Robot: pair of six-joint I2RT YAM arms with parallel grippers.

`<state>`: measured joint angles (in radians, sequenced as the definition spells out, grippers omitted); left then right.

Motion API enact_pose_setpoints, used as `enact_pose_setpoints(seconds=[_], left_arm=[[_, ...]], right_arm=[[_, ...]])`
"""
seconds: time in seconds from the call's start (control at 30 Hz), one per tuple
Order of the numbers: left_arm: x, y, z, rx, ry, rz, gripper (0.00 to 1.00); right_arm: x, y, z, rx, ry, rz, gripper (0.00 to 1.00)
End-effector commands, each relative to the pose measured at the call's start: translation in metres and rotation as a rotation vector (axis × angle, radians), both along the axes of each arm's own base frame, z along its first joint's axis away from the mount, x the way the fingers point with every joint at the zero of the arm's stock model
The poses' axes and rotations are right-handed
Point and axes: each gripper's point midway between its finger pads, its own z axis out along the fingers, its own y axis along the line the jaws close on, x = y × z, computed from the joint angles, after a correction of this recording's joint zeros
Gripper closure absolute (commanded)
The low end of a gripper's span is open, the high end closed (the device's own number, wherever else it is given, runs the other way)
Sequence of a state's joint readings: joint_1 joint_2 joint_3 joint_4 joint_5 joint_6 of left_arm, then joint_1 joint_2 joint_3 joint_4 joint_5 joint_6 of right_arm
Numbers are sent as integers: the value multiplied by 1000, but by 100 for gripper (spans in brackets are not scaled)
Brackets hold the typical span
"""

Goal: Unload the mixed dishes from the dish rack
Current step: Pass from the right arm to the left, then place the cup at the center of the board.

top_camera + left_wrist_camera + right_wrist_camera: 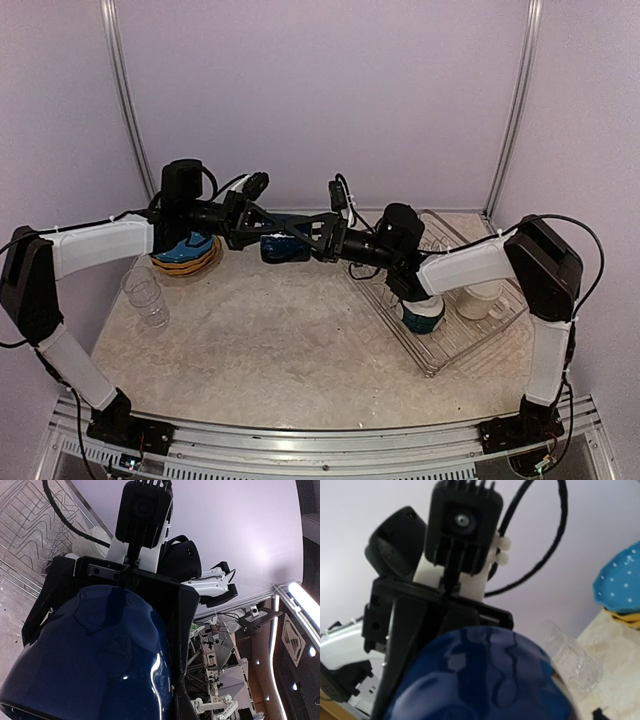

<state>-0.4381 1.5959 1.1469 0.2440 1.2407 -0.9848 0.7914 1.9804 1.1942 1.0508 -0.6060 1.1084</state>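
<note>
The navy mug (283, 249) hangs in the air over the middle of the table, held between both grippers. My left gripper (262, 238) grips it from the left and my right gripper (313, 243) from the right. The mug fills the lower left of the left wrist view (100, 655) and the bottom of the right wrist view (480, 680). The dish rack (455, 340) stands at the right with the teal bowl (423, 315) and the cream mug (480, 298) in it. The blue white-dotted plate (187, 247) lies on orange plates at the left. One clear glass (145, 296) stands near it. The floral plate is out of sight.
The rack's wire (25, 525) shows behind the right gripper in the left wrist view. The glass (567, 660) and the dotted plate (620, 577) show in the right wrist view. Purple walls close the back and sides.
</note>
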Motion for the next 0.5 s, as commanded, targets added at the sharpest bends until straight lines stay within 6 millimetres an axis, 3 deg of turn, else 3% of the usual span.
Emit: enact_pose_setpoints(seconds=[0.0, 0.13, 0.33, 0.47], left_arm=[[14, 9, 3, 69, -32, 110, 100], [20, 14, 0, 111, -17, 138, 100], [28, 19, -13, 233, -5, 192, 100], [32, 40, -46, 468, 21, 322, 100]], right_arm=[[8, -32, 10, -30, -34, -106, 18], [7, -63, -8, -106, -13, -149, 1], [4, -94, -21, -340, -58, -261, 0], [5, -118, -23, -508, -118, -353, 0]])
